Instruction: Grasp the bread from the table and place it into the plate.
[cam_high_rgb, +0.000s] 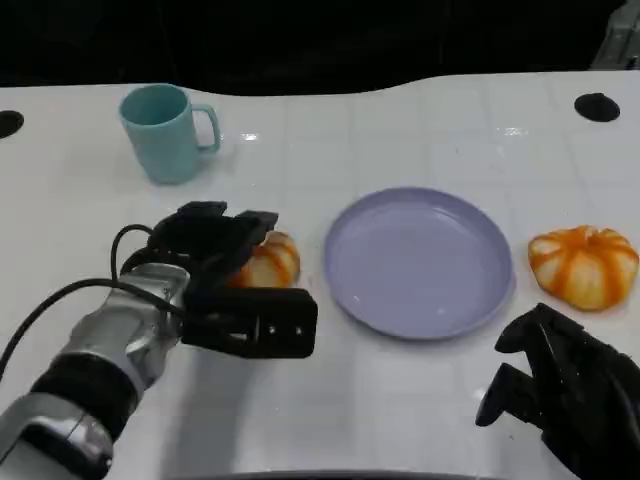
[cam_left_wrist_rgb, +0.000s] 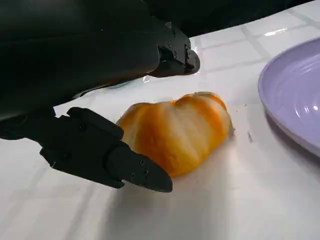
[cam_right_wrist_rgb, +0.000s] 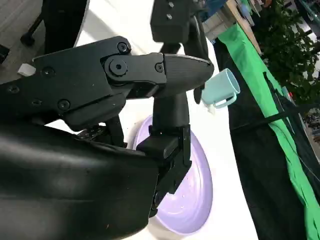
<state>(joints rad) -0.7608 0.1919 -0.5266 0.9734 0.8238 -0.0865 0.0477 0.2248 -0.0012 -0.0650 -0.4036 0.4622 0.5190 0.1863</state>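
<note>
1. The bread (cam_left_wrist_rgb: 176, 131) is a small rounded roll, golden orange with paler cream bands running across it, its crust smooth and slightly glossy.
2. It lies on the white tabletop (cam_high_rgb: 400, 130), just left of the plate (cam_high_rgb: 418, 262) and apart from its rim.
3. The plate is lavender, round and shallow, and sits near the middle of the tabletop with nothing in it.
4. The left hand (cam_high_rgb: 225, 280) is over the bread: in the head view it covers the roll's left part, leaving the right end showing.
5. In the left wrist view the fingers (cam_left_wrist_rgb: 107, 160) are spread, one low beside the roll's near side with its tip just at the crust, another (cam_left_wrist_rgb: 172, 57) above and beyond the roll, clear of it.
6. The bread sits in the gap between them; the left fingers are open around it, not closed on it, though whether the lower tip actually touches the crust is hard to tell.
7. The right hand (cam_high_rgb: 560, 385) is raised over the tabletop's near right, nearer than the plate, its fingers loosely curled and holding nothing.
8. A second orange-and-cream roll (cam_high_rgb: 584, 263) lies to the right of the plate, beyond the right hand.
9. A pale teal mug (cam_high_rgb: 165, 132) stands upright at the far left, well apart from the bread.
</note>
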